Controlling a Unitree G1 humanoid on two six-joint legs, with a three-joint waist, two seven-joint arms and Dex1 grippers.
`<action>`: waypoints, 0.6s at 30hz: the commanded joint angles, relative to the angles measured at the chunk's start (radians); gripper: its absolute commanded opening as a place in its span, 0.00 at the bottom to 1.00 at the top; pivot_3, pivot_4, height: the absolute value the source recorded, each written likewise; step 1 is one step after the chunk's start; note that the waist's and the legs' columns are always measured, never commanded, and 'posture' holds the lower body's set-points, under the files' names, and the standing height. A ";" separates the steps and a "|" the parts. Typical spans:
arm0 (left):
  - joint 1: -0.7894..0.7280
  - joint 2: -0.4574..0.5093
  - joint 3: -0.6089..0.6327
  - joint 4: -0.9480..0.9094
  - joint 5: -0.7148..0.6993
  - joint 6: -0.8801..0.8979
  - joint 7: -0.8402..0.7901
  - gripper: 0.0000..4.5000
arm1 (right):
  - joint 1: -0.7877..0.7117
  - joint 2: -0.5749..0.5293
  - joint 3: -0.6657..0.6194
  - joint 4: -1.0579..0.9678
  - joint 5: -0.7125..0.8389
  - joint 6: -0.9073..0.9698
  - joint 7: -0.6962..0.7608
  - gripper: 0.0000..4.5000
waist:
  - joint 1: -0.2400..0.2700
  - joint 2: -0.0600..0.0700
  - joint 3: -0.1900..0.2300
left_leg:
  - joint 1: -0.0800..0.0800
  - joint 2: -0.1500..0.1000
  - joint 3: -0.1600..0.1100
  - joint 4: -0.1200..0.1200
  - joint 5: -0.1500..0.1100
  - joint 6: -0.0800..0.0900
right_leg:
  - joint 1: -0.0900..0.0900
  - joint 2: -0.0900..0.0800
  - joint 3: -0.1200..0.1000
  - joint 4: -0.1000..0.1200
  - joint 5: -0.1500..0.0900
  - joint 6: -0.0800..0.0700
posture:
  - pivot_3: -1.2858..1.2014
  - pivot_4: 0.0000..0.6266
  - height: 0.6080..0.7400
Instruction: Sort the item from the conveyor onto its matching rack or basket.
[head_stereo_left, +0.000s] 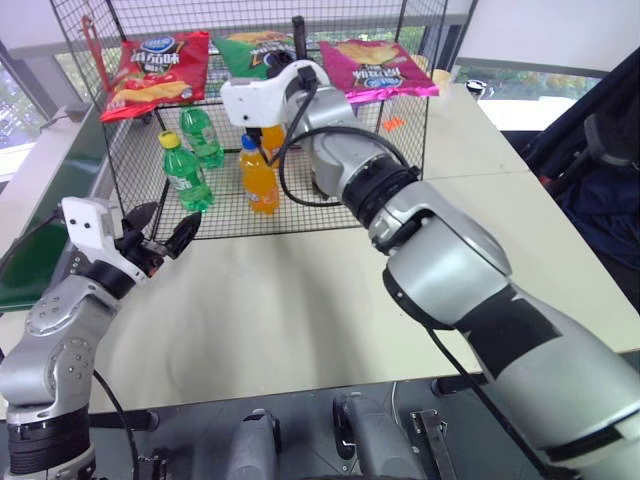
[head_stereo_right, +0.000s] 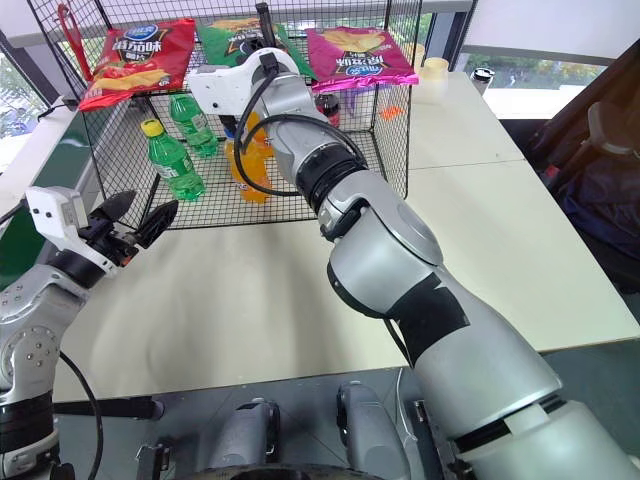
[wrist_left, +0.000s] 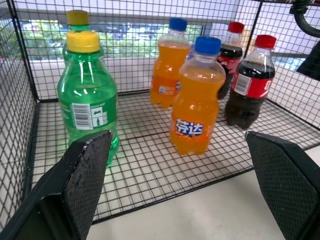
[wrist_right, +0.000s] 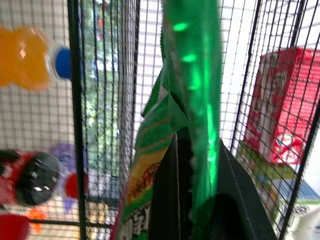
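Note:
The green crisp bag (head_stereo_left: 252, 46) is at the middle of the black wire cage's upper shelf (head_stereo_left: 212, 98), between a red crisp bag (head_stereo_left: 155, 70) and a pink crisp bag (head_stereo_left: 375, 65). My right gripper (wrist_right: 192, 170) is shut on the green bag's edge, with my right arm stretched across the table up to the shelf. I cannot tell whether the bag rests on the mesh. My left gripper (head_stereo_left: 160, 235) stands open and holds nothing. It hovers low in front of the cage's left side. The conveyor's dark green belt (head_stereo_left: 25, 275) runs along the far left.
On the cage's lower floor stand two green bottles (head_stereo_left: 185, 172), orange bottles (head_stereo_left: 258, 176) and two cola bottles (wrist_left: 247, 92). The beige table (head_stereo_left: 280, 300) spreads in front of the cage. A red box (wrist_right: 285, 105) shows beyond the mesh.

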 joint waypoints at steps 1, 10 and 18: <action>-0.006 -0.002 0.018 -0.040 0.004 -0.033 0.009 0.99 | -0.058 0.018 -0.020 0.003 0.031 -0.020 -0.018 0.00 | 0.000 0.000 0.000 | 0.000 0.000 0.000 0.000 0.000 0.000 | 0.000 0.000 0.000 0.000 0.000 0.000 | 0.52 0.24 1.00; -0.010 -0.014 0.011 -0.042 0.011 -0.045 0.022 1.00 | -0.086 0.005 -0.096 0.024 0.130 -0.048 -0.017 0.48 | 0.000 0.000 0.000 | 0.000 0.000 0.000 0.000 0.000 0.000 | 0.000 0.000 0.000 0.000 0.000 0.000 | 0.52 0.24 1.00; -0.009 -0.021 0.011 -0.043 0.012 -0.053 0.030 1.00 | -0.116 -0.005 -0.251 0.037 0.301 -0.057 0.094 0.98 | -0.001 -0.001 0.000 | 0.000 0.000 0.000 0.000 0.000 0.000 | 0.000 0.000 0.000 0.000 0.000 0.001 | 0.52 0.24 1.00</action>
